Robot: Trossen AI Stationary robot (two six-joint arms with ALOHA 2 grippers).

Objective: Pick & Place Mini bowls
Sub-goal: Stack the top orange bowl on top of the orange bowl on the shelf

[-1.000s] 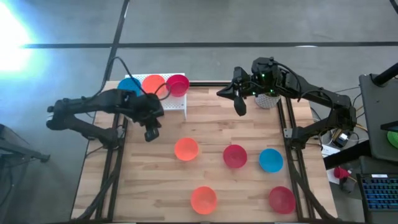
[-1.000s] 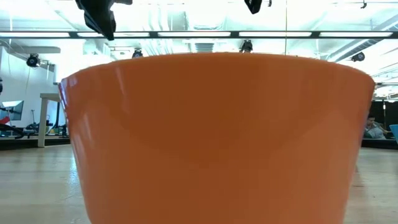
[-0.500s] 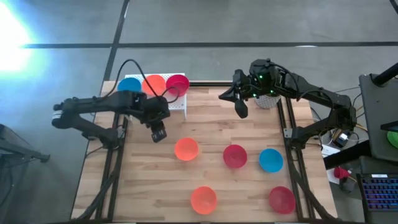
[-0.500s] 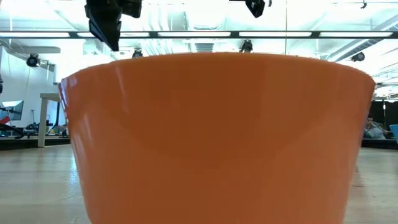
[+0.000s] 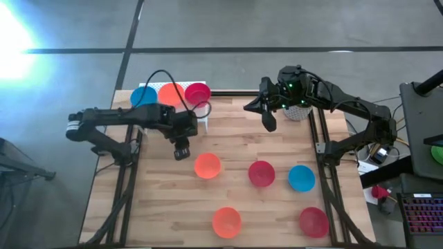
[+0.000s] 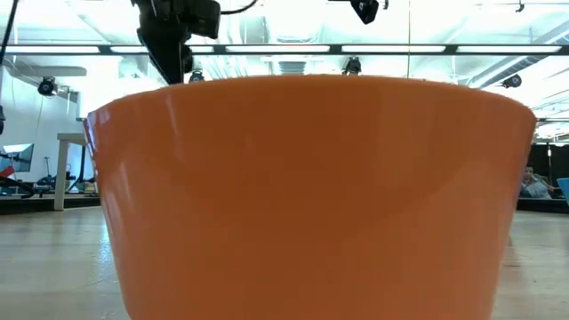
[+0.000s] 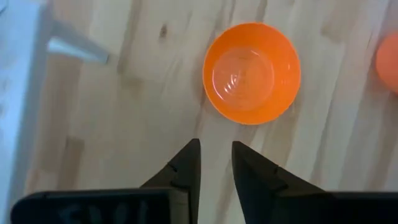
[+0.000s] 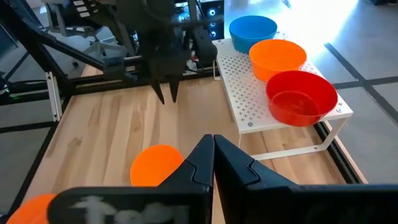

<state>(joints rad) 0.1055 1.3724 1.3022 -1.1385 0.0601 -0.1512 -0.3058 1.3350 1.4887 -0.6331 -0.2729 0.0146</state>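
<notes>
Here, left gripper (image 5: 181,153) empty, slightly parted, well above the table, short of orange mini bowl (image 5: 207,166), right gripper (image 5: 268,123) clenched.

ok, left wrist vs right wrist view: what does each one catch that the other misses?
Left wrist only: the inside of the nearest orange bowl.
Right wrist only: a blue bowl, a second orange bowl and a red bowl on the white rack; the right end effector, shut.
Both: the left end effector, slightly parted and empty, the white rack's edge, that nearest orange bowl and the wooden table.

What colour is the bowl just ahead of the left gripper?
Orange bowl, clearest in the left wrist view.
</notes>
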